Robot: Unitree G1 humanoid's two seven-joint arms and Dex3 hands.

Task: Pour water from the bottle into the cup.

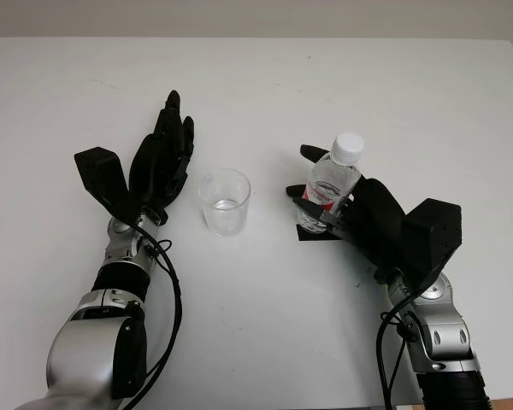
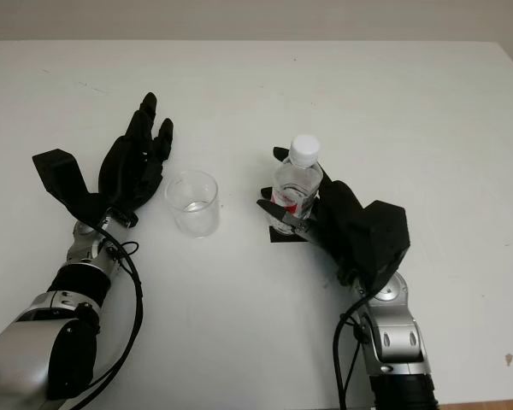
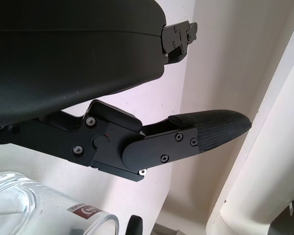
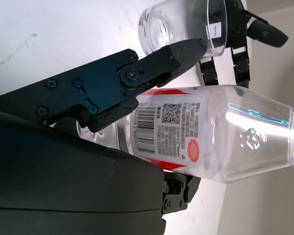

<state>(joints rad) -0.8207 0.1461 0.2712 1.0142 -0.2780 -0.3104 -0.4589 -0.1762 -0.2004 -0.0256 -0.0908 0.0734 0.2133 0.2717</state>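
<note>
Right robot hand (image 1: 346, 213) opens around upright bottle (image 1: 333, 179) (capped); left robot hand (image 1: 158, 162) open beside cup (image 1: 225, 202)

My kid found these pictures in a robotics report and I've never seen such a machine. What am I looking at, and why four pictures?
It is a humanoid robot with two metal arms ending in black human-like hands. The two wide pictures come from a pair of cameras on its head, looking down at a white table. The two close-ups come from cameras at its wrists, so they look tilted. On the table stands a clear cup, and to its right a capped plastic bottle with a red and white label, standing upright. The right robot hand is opening around the bottle. The left robot hand is open, just left of the cup, holding nothing.
</note>
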